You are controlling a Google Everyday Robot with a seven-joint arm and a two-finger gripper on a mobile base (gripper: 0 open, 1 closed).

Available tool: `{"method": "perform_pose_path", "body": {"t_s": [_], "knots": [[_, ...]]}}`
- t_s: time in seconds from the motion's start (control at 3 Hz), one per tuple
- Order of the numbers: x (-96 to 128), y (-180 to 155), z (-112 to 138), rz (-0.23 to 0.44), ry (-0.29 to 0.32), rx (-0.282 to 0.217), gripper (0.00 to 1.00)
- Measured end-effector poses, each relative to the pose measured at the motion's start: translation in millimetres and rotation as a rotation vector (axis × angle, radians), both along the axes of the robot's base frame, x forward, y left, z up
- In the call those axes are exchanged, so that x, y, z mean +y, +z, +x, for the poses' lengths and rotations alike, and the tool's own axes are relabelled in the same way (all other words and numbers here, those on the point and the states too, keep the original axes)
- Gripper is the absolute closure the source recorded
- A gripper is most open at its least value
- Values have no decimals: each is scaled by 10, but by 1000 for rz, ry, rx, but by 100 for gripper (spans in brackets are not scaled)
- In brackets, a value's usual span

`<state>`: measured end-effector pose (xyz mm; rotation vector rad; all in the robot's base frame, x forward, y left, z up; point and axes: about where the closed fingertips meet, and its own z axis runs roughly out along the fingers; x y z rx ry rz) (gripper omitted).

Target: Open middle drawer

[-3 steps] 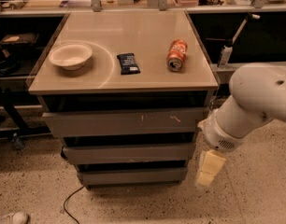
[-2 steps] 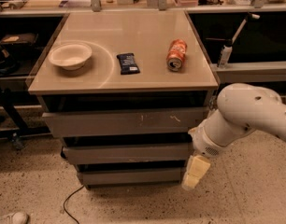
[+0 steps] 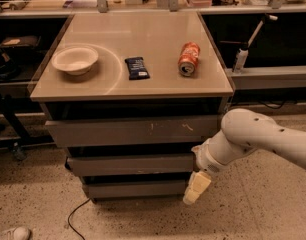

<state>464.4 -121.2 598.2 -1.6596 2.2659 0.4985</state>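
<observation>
Flat grey middle drawer (image 3: 130, 164), claw (image 3: 195, 189) beside

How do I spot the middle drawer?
Look at the tan-topped grey cabinet with three drawer fronts. The middle drawer is the wide, shallow grey second front, beside the pale gripper. The taller scratched front sits above it, and a narrower front below.

Lab | cluttered workbenches (image 3: 53, 3), speckled floor (image 3: 253, 211) | gripper (image 3: 197, 188) low-right of middle drawer (image 3: 130, 164)

The white rounded arm (image 3: 253, 131) has small dark dots; its cream gripper (image 3: 197, 188) sits just below the right end of the middle drawer (image 3: 130, 165).
</observation>
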Motion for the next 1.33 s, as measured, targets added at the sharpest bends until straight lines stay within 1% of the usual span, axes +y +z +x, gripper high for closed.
{"method": "perform_pose_path", "body": {"t_s": [0.33, 0.67, 1.0, 1.33], "knots": [[0, -1, 0, 0, 0, 0, 0], [86, -271, 75, 19, -21, -10, 0], [138, -625, 351, 44, -54, -41, 0], [121, -866, 566, 60, -78, -61, 0]]}}
